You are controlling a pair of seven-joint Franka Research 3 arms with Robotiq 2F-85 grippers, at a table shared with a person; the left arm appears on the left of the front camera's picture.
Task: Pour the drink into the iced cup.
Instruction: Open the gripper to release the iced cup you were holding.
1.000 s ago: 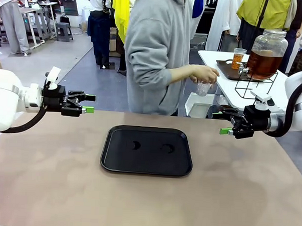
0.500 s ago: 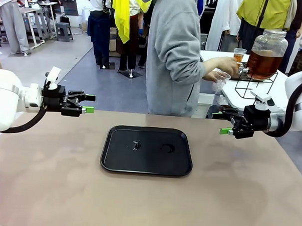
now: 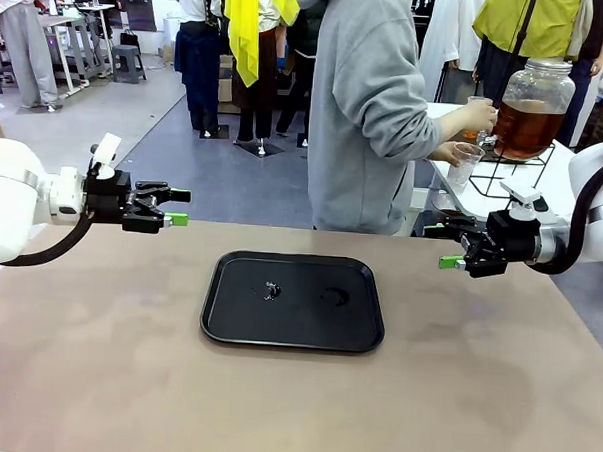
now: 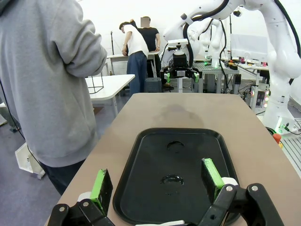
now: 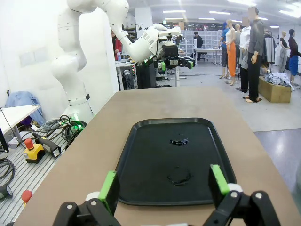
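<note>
Both tools idle while the person filled the cup at the dispenser; pouring looked just begun.

The left tool [image 3: 178,208] and right tool [image 3: 447,246] hovered released and empty over the bench [image 3: 294,406], each facing inward toward the black tray [image 3: 293,300] lying between them, bare but for small wet marks. Beyond the right tool, on a white side table [image 3: 463,188], the person held a clear plastic cup [image 3: 465,160] under the tap of the glass dispenser jar [image 3: 533,104], the other hand [image 3: 478,116] at the tap. The drink [image 3: 526,128] sat amber in the jar; none showed in the cup yet, so filling and delivery likely remained.
</note>
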